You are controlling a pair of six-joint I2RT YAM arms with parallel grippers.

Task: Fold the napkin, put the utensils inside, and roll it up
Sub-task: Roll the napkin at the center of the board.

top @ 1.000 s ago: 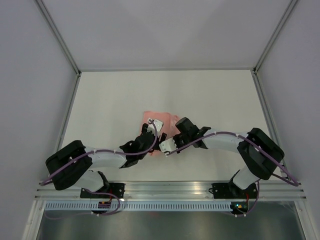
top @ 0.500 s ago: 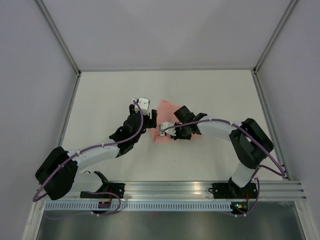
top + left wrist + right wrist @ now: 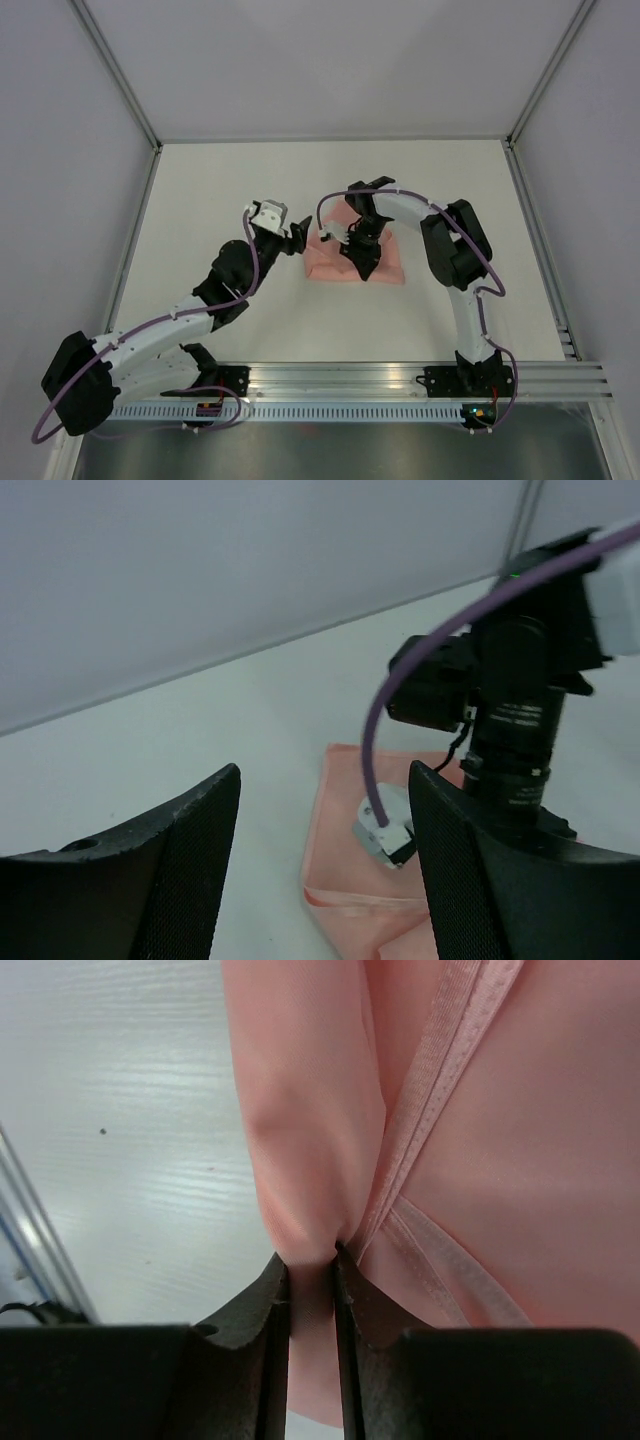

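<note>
Loosely bunched napkin (image 3: 388, 268) — pale pink, glossy, hemmed, pinched in right claw (image 3: 311, 1260)

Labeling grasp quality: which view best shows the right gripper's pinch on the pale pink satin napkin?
Right wrist: the right gripper is shut on a fold of the pale pink satin napkin, seen close up. Top external shows the cloth's outline, but the right arm covers the pinch. Left wrist shows only a napkin corner.
</note>
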